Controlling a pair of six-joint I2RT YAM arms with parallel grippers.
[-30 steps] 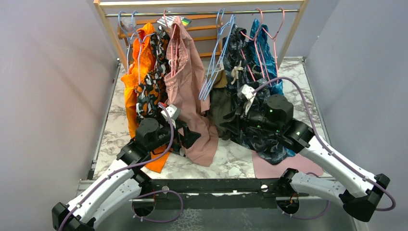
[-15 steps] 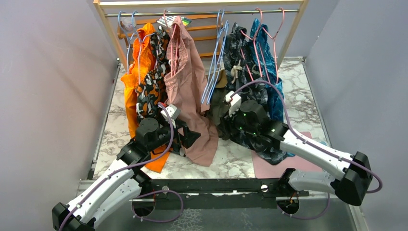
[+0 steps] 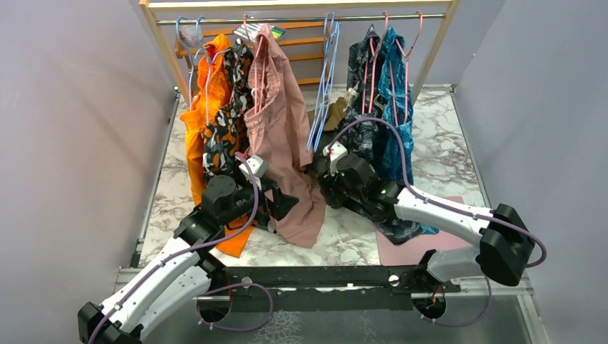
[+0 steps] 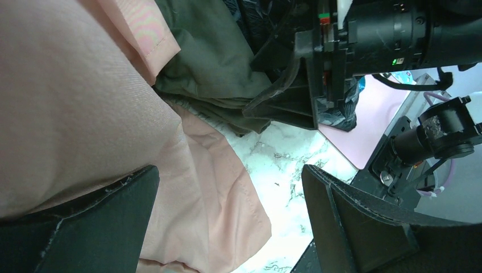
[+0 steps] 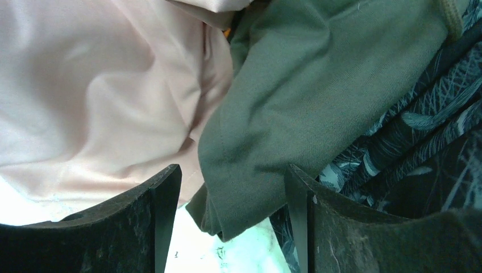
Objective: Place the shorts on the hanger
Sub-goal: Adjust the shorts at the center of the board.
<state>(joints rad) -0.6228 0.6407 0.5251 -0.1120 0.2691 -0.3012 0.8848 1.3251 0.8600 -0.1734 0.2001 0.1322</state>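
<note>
1. Peering from the right wrist: the right arm's fingers [image 5: 230, 170] are standing apart, gripping nothing. The dark olive-green cloth shorts [image 5: 318, 102] are lying directly ahead, one hem corner drooping into the gap between them. Dusty-pink cloth shorts [image 5: 96, 91] are sitting on one side, and dark grey leaf-print shorts [image 5: 409, 142] on the other.
2. From the left wrist: the left arm's fingers [image 4: 227, 187] are gaping wide and empty, with pink cloth brushing one of them. The olive shorts are bunching down onto the white marbled bench [image 4: 273, 153], beyond the pink pair and right at the right arm's fingers.
3. From above: the thin light-blue wire hanger [image 3: 324, 79] is hanging among its twins on the metal rail [image 3: 287, 20], above and behind the olive heap. The right arm is reaching much nearer, so closing on that hem looks like the coming move.
</note>
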